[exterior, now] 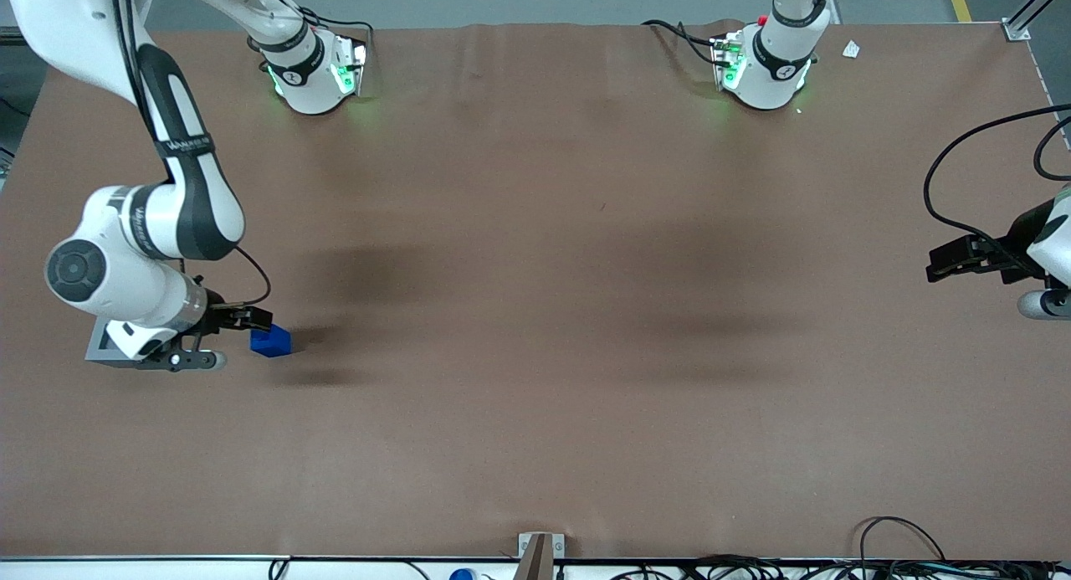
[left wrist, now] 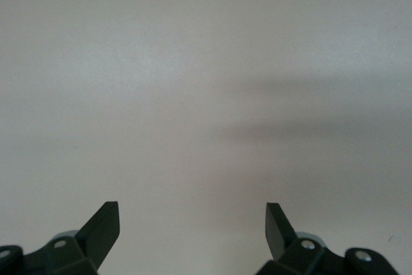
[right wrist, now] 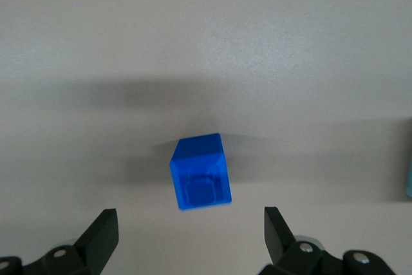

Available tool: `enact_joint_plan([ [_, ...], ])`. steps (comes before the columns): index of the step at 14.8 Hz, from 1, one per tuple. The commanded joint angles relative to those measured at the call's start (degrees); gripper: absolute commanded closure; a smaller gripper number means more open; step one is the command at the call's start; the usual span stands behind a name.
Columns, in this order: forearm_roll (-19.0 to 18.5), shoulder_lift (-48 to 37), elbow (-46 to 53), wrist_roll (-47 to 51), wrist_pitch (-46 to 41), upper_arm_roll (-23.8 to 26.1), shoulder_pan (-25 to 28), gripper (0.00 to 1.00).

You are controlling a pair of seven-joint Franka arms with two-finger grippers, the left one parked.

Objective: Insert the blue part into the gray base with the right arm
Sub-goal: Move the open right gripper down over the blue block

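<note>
Front view: gray base mostly hidden under right arm; pincer open near blue part.

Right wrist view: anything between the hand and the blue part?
Nothing. Only bare table shows between the open hand and the blue part in the right wrist view.

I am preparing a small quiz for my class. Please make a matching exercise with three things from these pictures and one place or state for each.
Things:
1. blue part
2. gray base
3. right arm's gripper

Descriptions:
A. partly hidden under the working arm
B. open, apart from the block
C. on the bare table, ungrasped

Pairs: 1-C, 2-A, 3-B
</note>
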Motion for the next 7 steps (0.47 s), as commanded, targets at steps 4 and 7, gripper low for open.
enact_joint_plan([
  [4,-0.9,3.6,-0.5,-3.3,5.0,0.1,0.1,0.00],
  [7,-0.8,5.3,-0.5,-5.3,6.4,0.1,-0.4,0.00],
])
